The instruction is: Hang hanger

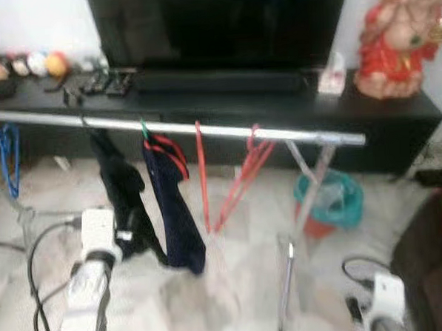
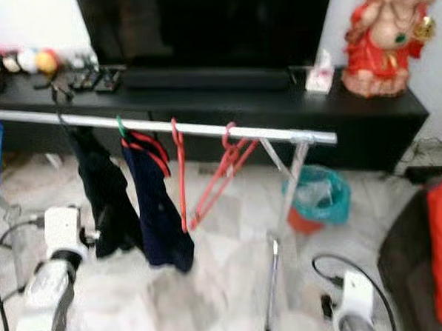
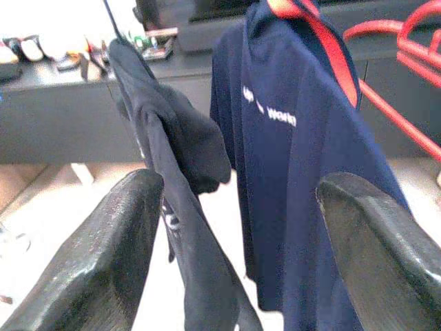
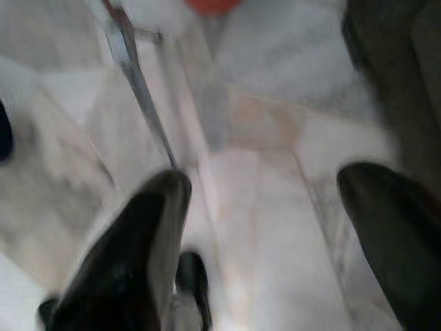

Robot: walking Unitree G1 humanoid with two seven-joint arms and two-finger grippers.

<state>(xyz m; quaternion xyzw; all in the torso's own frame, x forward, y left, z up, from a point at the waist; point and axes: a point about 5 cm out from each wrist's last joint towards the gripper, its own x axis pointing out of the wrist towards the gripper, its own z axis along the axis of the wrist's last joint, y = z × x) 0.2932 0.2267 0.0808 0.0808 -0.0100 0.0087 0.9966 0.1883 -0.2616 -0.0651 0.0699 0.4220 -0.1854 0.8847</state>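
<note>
A pale marble floor (image 1: pixel 234 283) runs up to a long black TV cabinet (image 1: pixel 382 120) carrying a dark screen (image 1: pixel 221 24) and a red-robed statue (image 1: pixel 396 38). In front of it a silver clothes rail (image 1: pixel 204 128) spans the scene on a folding stand. On the rail, from the robot's left, hang a blue hanger (image 1: pixel 9 158), a black garment (image 1: pixel 122 196), a navy shirt (image 1: pixel 171 205) with red collar trim, and two bare red hangers (image 1: pixel 233 180). A teal basket (image 1: pixel 330 197) sits behind the stand leg.

The left gripper (image 3: pixel 234 255) is raised beside the black garment, fingers spread wide and holding nothing; the garment's hanger hook already seems to be over the rail. A sound finish would be drawing the arm straight back, low, without brushing the cloth or dragging the hook along the rail. The right gripper (image 4: pixel 275 241) points at the floor, also spread and empty.
</note>
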